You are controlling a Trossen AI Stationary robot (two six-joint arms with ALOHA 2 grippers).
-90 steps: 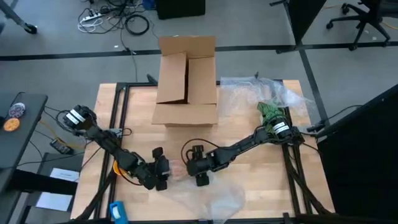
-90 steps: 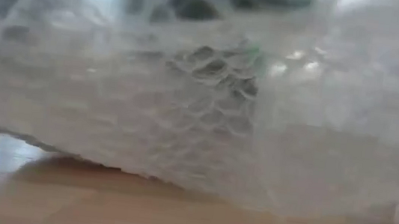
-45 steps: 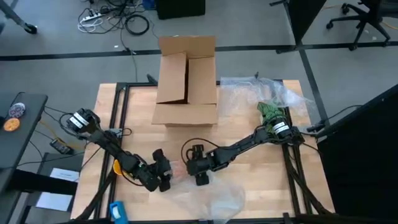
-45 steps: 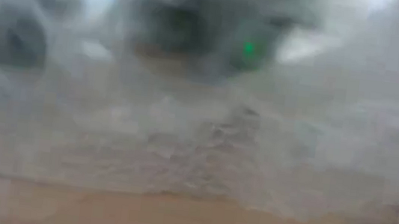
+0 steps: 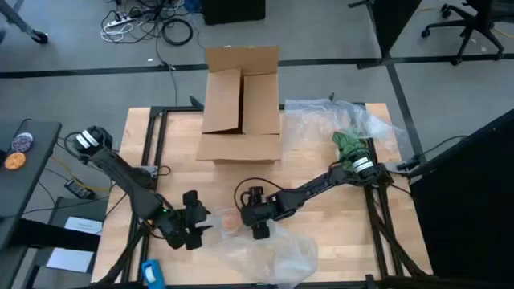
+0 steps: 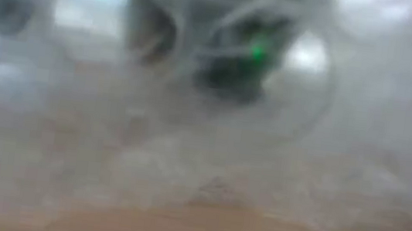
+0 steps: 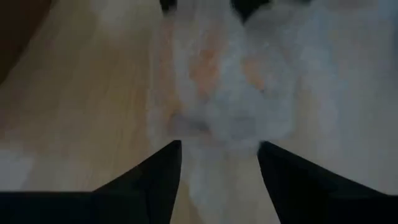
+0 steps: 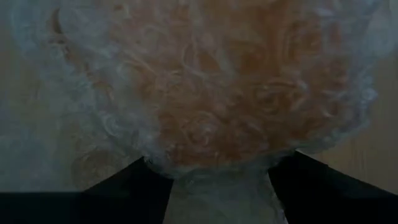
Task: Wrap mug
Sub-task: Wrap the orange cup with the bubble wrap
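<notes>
Wooden tabletop [image 5: 321,217] | mug [image 5: 230,222] only an orange blur inside bubble wrap [image 5: 269,249], between pincers | left pincer [image 5: 199,225] open, apart | right pincer [image 5: 250,226] gripping wrap | low view fogged

high: even, sharp | low: blurred, hazy, bright glare | wrists: dim, unfocused

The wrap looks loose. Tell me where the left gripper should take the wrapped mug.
Probably best to grip the rounded middle, where the mug shows orange through the bubble wrap, not the loose tail. Come from the robot's left: the left gripper is open and faces the bundle, while the right gripper sits at its opposite side.
</notes>
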